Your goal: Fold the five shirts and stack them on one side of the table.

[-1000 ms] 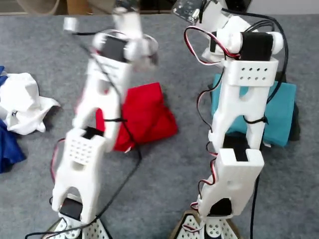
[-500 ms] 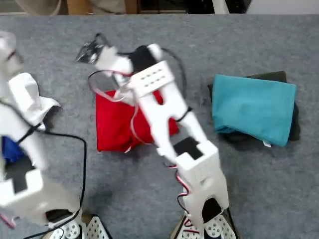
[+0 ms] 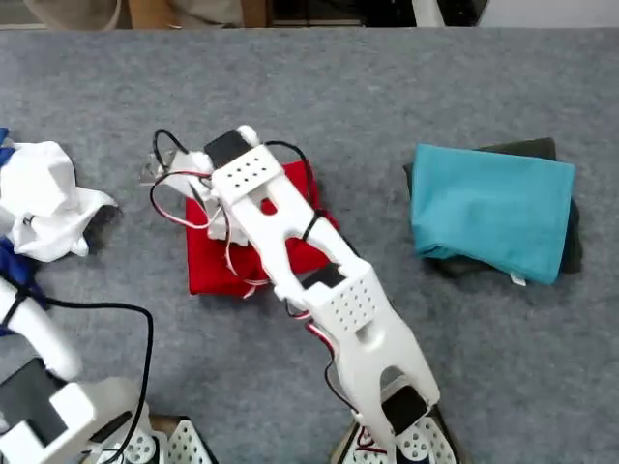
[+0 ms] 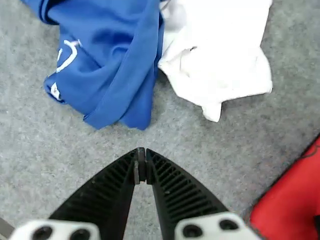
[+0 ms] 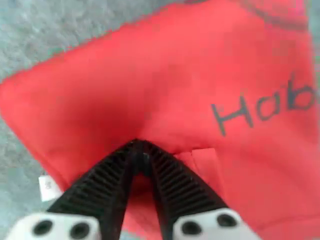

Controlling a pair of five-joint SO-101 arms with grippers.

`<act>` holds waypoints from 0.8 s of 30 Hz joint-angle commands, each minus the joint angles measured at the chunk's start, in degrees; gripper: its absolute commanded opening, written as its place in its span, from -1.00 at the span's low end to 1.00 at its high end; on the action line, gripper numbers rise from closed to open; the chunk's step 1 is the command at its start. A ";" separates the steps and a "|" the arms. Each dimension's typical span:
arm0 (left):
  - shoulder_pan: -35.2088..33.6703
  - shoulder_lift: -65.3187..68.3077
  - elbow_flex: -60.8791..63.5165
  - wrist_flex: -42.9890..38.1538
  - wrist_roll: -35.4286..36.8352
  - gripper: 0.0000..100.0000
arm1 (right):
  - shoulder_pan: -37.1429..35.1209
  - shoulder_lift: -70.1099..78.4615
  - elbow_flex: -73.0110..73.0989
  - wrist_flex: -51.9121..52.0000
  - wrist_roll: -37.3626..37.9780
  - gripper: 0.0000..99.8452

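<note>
A folded red shirt [image 3: 218, 261] lies at the table's middle, with my right arm [image 3: 290, 242] stretched over it. In the right wrist view my right gripper [image 5: 139, 150] is shut with its tips pinched into the red shirt [image 5: 225, 60]. A teal folded shirt [image 3: 488, 208] rests on a dark one [image 3: 530, 147] at the right side. A crumpled white shirt [image 3: 44, 203] and a blue shirt [image 3: 12, 263] lie at the left edge. My left gripper [image 4: 140, 167] is shut and holds nothing, over bare table short of the blue shirt [image 4: 110, 65] and the white shirt [image 4: 220, 55].
The grey felt table [image 3: 387, 97] is bare along the back and between the red shirt and the teal stack. My left arm [image 3: 39, 338] stands at the front left corner, its cable looping by the base. A corner of the red shirt [image 4: 290, 210] is near the left gripper.
The right arm swung from the teal stack over to the red shirt and lowered onto it. The left arm left the red shirt and went to the left edge. The red shirt lies much as before.
</note>
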 commanded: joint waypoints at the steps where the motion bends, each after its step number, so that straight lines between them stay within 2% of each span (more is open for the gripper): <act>1: -0.44 -3.56 0.97 -0.88 -2.20 -0.96 | 3.56 -0.75 -3.03 3.87 -0.18 -1.00; 6: -0.35 -4.26 1.32 -2.64 -2.29 -0.96 | 8.40 -4.18 2.24 4.84 1.41 -1.00; 14: -0.18 -4.26 1.23 -3.25 -2.37 -0.96 | 9.63 -27.03 31.43 3.78 5.01 -1.00; 19: -0.18 -3.82 1.32 -3.25 -2.37 -0.96 | 15.43 -38.37 50.86 -3.08 8.00 -1.00; 24: -0.18 -3.82 1.32 -3.25 -2.37 -0.96 | 16.57 -47.60 56.75 -4.31 9.32 -1.00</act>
